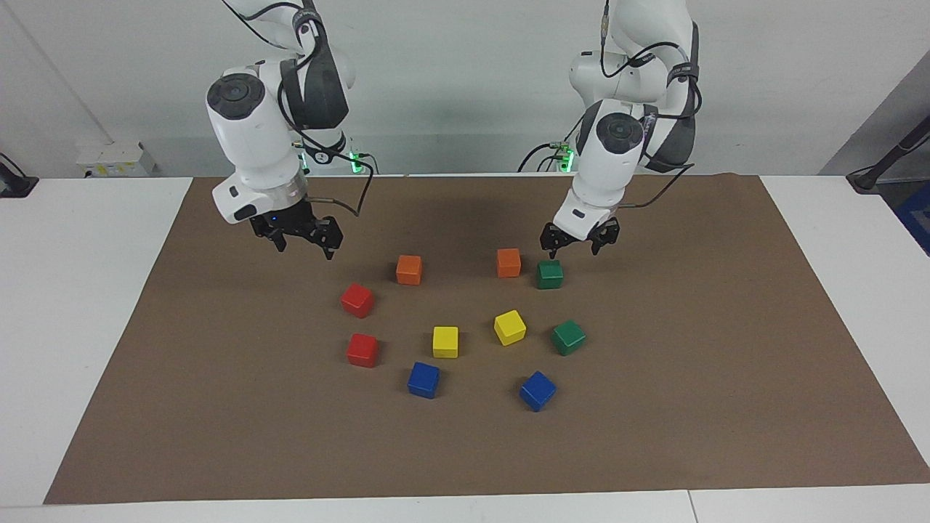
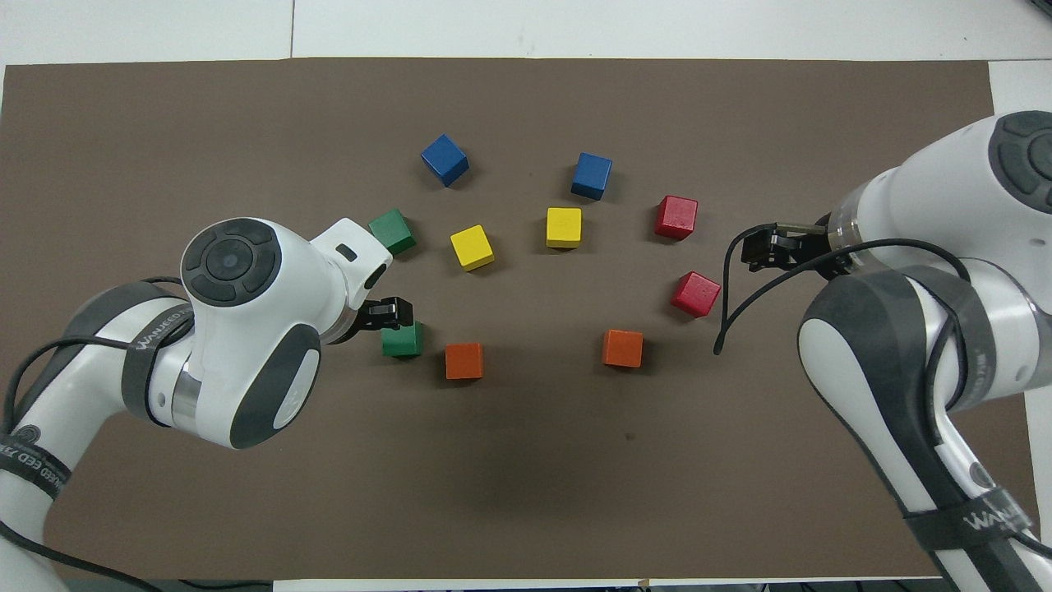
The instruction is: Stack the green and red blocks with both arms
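Observation:
Two green blocks lie on the brown mat toward the left arm's end: one nearer to the robots (image 1: 550, 274) (image 2: 403, 339), one farther (image 1: 568, 337) (image 2: 392, 231). Two red blocks lie toward the right arm's end: one nearer (image 1: 357, 300) (image 2: 696, 293), one farther (image 1: 362, 349) (image 2: 676, 217). My left gripper (image 1: 579, 243) (image 2: 386, 312) is open and empty, raised just beside the nearer green block without touching it. My right gripper (image 1: 301, 240) (image 2: 760, 247) is open and empty, raised over bare mat beside the red blocks, toward the right arm's end.
Two orange cubes (image 1: 409, 269) (image 1: 508, 262) lie nearest the robots between the grippers. Two yellow cubes (image 1: 445, 341) (image 1: 509, 327) sit in the middle. Two blue cubes (image 1: 423, 379) (image 1: 538, 390) lie farthest. The brown mat (image 1: 218, 407) covers a white table.

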`<state>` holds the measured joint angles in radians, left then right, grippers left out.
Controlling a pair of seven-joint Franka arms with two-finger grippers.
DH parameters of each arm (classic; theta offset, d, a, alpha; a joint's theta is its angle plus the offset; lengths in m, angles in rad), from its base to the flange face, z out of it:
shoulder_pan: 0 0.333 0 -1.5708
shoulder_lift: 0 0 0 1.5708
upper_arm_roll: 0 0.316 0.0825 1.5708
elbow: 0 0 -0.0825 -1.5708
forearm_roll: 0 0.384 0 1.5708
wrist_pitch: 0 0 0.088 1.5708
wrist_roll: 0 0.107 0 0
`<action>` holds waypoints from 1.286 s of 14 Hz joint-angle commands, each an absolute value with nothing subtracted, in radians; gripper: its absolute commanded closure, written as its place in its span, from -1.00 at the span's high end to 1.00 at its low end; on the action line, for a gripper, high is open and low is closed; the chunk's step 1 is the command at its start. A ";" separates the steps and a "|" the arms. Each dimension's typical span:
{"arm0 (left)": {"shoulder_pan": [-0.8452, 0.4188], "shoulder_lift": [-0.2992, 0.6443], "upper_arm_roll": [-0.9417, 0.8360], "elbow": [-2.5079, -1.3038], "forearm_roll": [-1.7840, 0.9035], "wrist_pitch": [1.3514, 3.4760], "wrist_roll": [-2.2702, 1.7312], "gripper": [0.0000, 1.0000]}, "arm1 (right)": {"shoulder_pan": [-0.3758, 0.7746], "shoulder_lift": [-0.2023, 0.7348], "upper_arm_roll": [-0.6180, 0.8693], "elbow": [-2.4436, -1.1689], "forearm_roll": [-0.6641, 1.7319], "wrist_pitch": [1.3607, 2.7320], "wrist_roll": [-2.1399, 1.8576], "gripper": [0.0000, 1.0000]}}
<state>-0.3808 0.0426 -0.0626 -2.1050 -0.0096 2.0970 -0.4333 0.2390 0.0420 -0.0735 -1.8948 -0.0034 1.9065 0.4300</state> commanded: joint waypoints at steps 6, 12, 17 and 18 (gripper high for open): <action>-0.416 0.126 -0.048 -2.148 -0.052 2.253 -0.442 1.00 | 0.268 0.097 -0.077 -1.988 0.023 2.083 0.552 1.00; -0.445 0.170 -0.046 -2.148 -0.052 2.261 -0.480 1.00 | 0.327 0.169 -0.074 -1.988 0.041 2.175 0.659 0.99; -0.445 0.173 -0.048 -2.152 -0.054 2.255 -0.491 1.00 | 0.334 0.190 -0.074 -1.990 0.043 2.197 0.675 0.98; -0.445 0.173 -0.048 -2.154 -0.054 2.253 -0.491 0.99 | 0.334 0.196 -0.074 -1.990 0.043 2.197 0.675 0.98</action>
<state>-0.4264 0.1746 -0.0625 -2.1379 -0.0376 2.2403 -0.4801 0.3388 0.1925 -0.0737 -1.9806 0.0243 2.1788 0.6657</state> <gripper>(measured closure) 0.000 0.000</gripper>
